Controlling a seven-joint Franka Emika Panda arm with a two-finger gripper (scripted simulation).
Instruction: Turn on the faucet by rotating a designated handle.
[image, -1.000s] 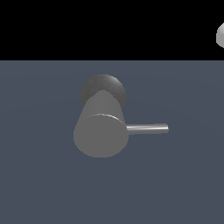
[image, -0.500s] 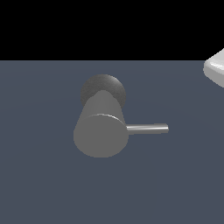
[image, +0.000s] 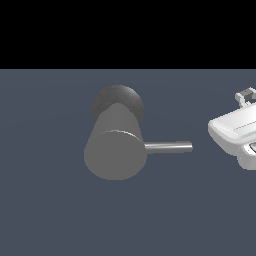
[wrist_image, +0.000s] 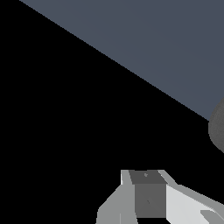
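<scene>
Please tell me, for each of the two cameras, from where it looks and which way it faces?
Exterior view: off the arm, its exact place unknown; it faces the round end of the faucet, with the handle pointing to this view's right; the white gripper enters at the right edge.
Wrist view: on the wrist, looking past the gripper to the blue-grey floor; a dark rounded shape at the edge may be the faucet.
Shared: gripper and floor.

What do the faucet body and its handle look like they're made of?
The faucet looks like matte grey metal or plastic: flat, even shading, no reflections, so either could fit. The handle looks like polished metal, probably steel or chrome: a thin rod with a bright streak along its length.
</scene>
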